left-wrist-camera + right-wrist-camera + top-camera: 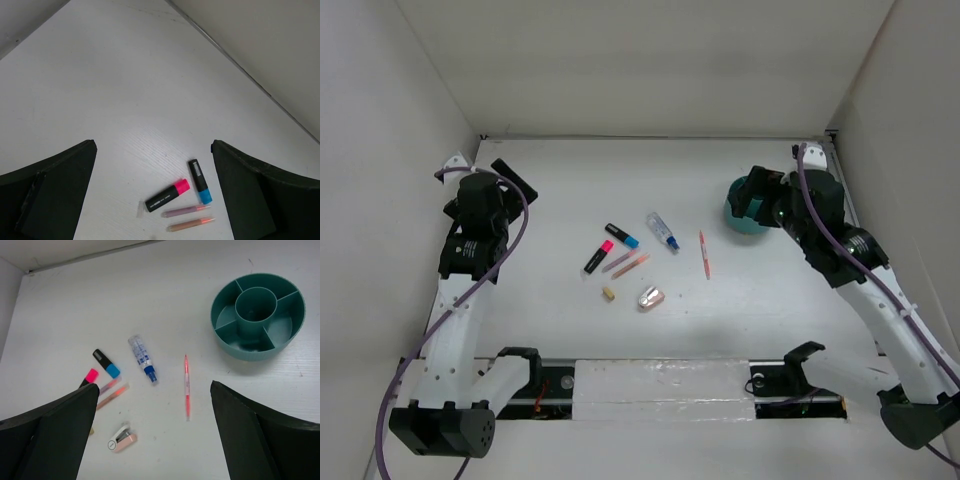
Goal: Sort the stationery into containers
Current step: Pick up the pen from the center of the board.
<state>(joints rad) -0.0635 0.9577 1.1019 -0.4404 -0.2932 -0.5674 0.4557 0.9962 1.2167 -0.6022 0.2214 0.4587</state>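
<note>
My left fingers (55, 190) and right fingers (260, 440) gape wide, holding nothing. The markers (167, 196), pink pen (187, 387) and other stationery lie loose on the bench (750, 310). The teal divided bowl (255, 355) sits unfilled at the right, presumably so that arm can reach it easily.

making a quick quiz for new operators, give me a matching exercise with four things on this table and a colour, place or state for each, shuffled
Things:
1. teal bowl
2. clear tube
3. tan block
4. lone pink pen

Descriptions:
a. lies nearest the bowl
b. blue cap
c. every compartment empty
d. beside the silver-pink piece

Pairs: 1-c, 2-b, 3-d, 4-a
</note>
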